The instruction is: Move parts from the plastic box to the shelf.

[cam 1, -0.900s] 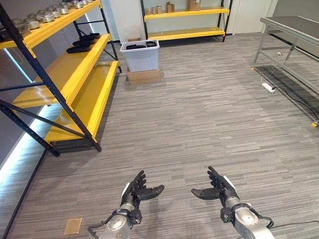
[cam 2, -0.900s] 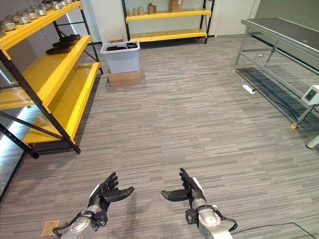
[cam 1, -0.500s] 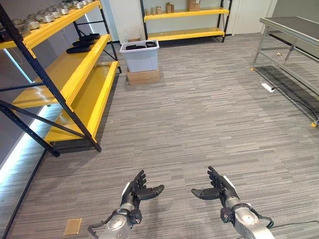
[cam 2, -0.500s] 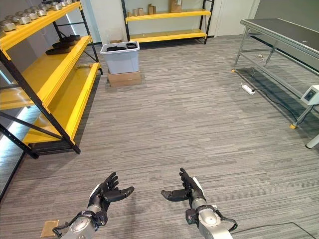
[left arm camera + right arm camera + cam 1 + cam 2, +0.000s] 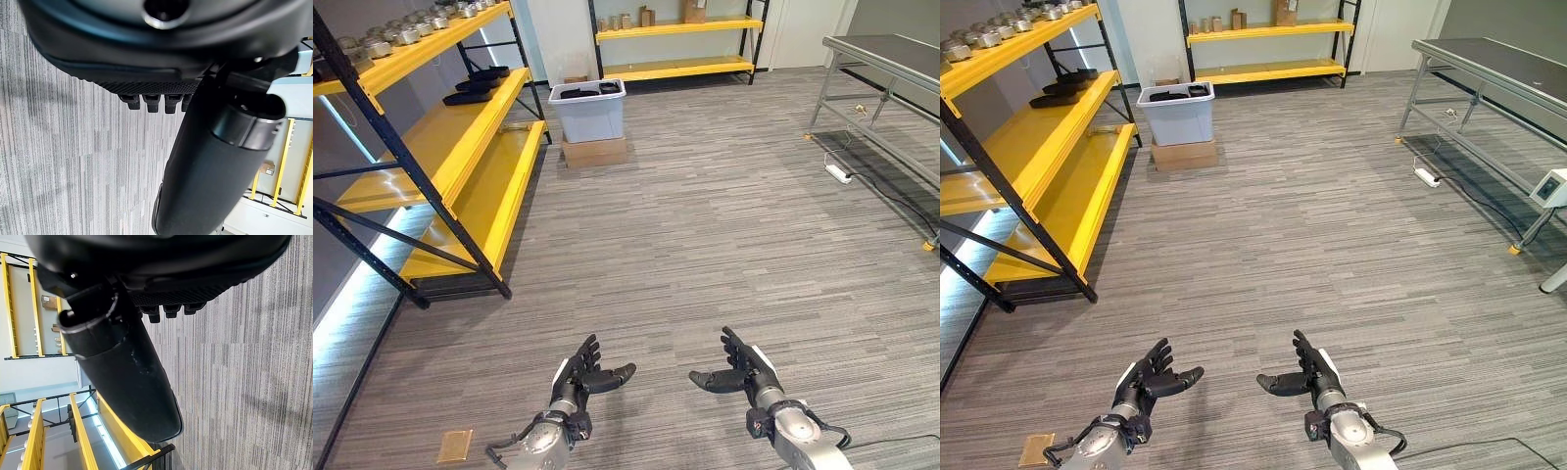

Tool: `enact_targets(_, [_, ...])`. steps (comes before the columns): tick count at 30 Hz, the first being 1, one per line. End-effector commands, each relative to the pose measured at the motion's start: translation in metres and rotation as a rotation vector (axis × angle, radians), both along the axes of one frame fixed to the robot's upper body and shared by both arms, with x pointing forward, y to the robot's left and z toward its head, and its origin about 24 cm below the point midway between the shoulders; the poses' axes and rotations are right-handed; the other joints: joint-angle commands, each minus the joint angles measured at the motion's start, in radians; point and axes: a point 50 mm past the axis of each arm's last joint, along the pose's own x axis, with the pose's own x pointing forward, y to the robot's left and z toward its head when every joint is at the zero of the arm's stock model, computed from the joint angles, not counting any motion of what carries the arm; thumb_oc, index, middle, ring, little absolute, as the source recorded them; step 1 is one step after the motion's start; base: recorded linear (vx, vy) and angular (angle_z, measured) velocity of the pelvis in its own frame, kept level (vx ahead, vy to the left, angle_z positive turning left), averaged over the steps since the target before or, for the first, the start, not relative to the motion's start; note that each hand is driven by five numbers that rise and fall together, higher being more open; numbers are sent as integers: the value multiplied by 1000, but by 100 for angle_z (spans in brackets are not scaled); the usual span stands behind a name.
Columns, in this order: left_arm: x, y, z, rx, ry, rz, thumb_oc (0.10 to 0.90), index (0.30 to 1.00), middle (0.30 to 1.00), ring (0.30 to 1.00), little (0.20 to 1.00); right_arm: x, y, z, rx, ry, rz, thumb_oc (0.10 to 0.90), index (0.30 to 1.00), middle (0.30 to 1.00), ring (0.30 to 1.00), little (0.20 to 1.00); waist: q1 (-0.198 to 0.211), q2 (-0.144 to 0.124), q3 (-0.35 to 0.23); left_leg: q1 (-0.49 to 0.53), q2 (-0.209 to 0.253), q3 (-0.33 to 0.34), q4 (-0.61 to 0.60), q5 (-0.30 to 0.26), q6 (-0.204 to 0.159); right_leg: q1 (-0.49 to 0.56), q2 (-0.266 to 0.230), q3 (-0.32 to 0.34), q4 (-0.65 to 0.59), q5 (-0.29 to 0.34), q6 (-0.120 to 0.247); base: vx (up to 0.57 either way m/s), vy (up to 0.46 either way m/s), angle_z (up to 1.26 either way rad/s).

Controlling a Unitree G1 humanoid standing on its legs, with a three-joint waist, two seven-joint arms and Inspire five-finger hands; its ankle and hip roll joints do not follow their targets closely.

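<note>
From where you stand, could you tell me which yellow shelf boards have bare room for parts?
The lowest yellow shelf board is bare. The middle board is free except black parts at its far end. The top board is crowded with metal parts.

You have grey striped carpet floor (image 5: 705, 225) carrying a yellow-decked black-framed steel shelf (image 5: 460, 147) and a flat cardboard box (image 5: 595, 150).

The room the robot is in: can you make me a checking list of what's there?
Surface: grey striped carpet floor.
Job's things: plastic box far ahead, dark parts inside, on a cardboard box; yellow shelf on the left with dark parts and metal parts.
Clutter: small brown plate in the floor.
Hands: left hand and right hand open, holding nothing.
Cables: power strip with cord.
Surroundings: metal table on the right; second yellow shelf at the back.
</note>
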Motion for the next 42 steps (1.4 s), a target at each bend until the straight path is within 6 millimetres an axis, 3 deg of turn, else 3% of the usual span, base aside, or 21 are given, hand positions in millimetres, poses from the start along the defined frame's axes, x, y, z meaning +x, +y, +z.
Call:
enact_targets(1, [32,6,42,5,-253,2,900,1000,1000,1000,1000,29,24,33,62,-219,60,900,1000,1000,1000,1000,-8,-58,-44,19,38,-12,-30,-46,-33,173,-72,39,-316,167,72,0,0,0])
enact_targets(16, [31,6,40,12,-243,7,900,1000,1000,1000,1000,30,22,35,46,-230,54,900,1000,1000,1000,1000,-9,-59,-40,25,34,-7,-30,-54,-28,172,-75,41,-316,166,75,3,2,0])
enact_targets(22, [42,5,50,10,-286,3,900,1000,1000,1000,1000,38,20,39,42,-249,38,900,1000,1000,1000,1000,-5,-64,-21,19,25,-2,-21,-52,-9,156,-91,36,-266,155,75,-4,51,0])
enact_targets(25, [50,5,58,12,-322,-4,900,1000,1000,1000,1000,44,22,44,54,-272,40,900,1000,1000,1000,1000,-2,-69,6,-49,14,-9,83,-91,9,78,-100,31,-137,117,81,-75,74,2])
enact_targets(26, [52,6,61,23,-336,-12,900,1000,1000,1000,1000,45,24,45,58,-278,48,900,1000,1000,1000,1000,0,-71,22,-81,7,-16,146,-120,25,4,-105,23,14,127,102,-103,138,4])
enact_targets(27, [53,7,62,34,-343,-16,900,1000,1000,1000,1000,45,25,45,53,-281,56,900,1000,1000,1000,1000,-2,-70,30,-93,4,-24,165,-131,35,-60,-108,27,124,178,127,-74,106,6])
enact_targets(28, [53,7,63,34,-343,-16,900,1000,1000,1000,1000,45,25,45,53,-281,56,900,1000,1000,1000,1000,-1,-72,26,-100,2,-22,168,-132,36,-68,-110,29,131,176,127,-39,163,7])
enact_targets(29, [54,7,64,43,-349,-20,900,1000,1000,1000,1000,45,25,46,34,-285,73,900,1000,1000,1000,1000,-3,-59,48,-89,-6,-21,181,-152,56,-172,-126,33,342,290,172,-12,127,16])
enact_targets(30, [54,7,64,43,-349,-20,900,1000,1000,1000,1000,45,25,46,34,-285,73,900,1000,1000,1000,1000,-3,-59,48,-89,-6,-21,181,-152,56,-173,-126,33,342,289,172,-20,188,13])
enact_targets(31, [55,6,64,47,-353,-27,900,1000,1000,1000,1000,46,25,48,32,-296,77,900,1000,1000,1000,1000,-8,-47,74,-74,-3,-17,186,-159,64,-217,-127,29,422,326,183,57,151,20])
enact_targets(32, [56,5,65,54,-356,-42,900,1000,1000,1000,1000,46,20,48,27,-295,51,900,1000,1000,1000,1000,-18,-30,96,-52,-4,-23,208,-180,69,-291,-156,1,480,322,185,133,188,18])
enact_targets(35, [56,5,64,44,-356,-40,900,1000,1000,1000,1000,41,15,46,27,-289,23,900,1000,1000,1000,1000,-43,-33,104,1,-33,-46,230,-228,73,-331,-183,-2,419,319,171,244,71,27])
enact_targets(40, [59,1,65,35,-363,-46,900,1000,1000,1000,1000,37,6,42,5,-274,-11,900,1000,1000,1000,1000,-73,-69,118,85,-82,-78,302,-340,57,-348,-217,11,106,354,173,283,-51,21])
enact_targets(42, [59,0,64,29,-360,-38,900,1000,1000,1000,1000,36,2,42,-10,-273,-17,900,1000,1000,1000,1000,-81,-70,118,117,-79,-82,319,-376,45,-335,-221,-5,33,364,173,270,-79,-7])
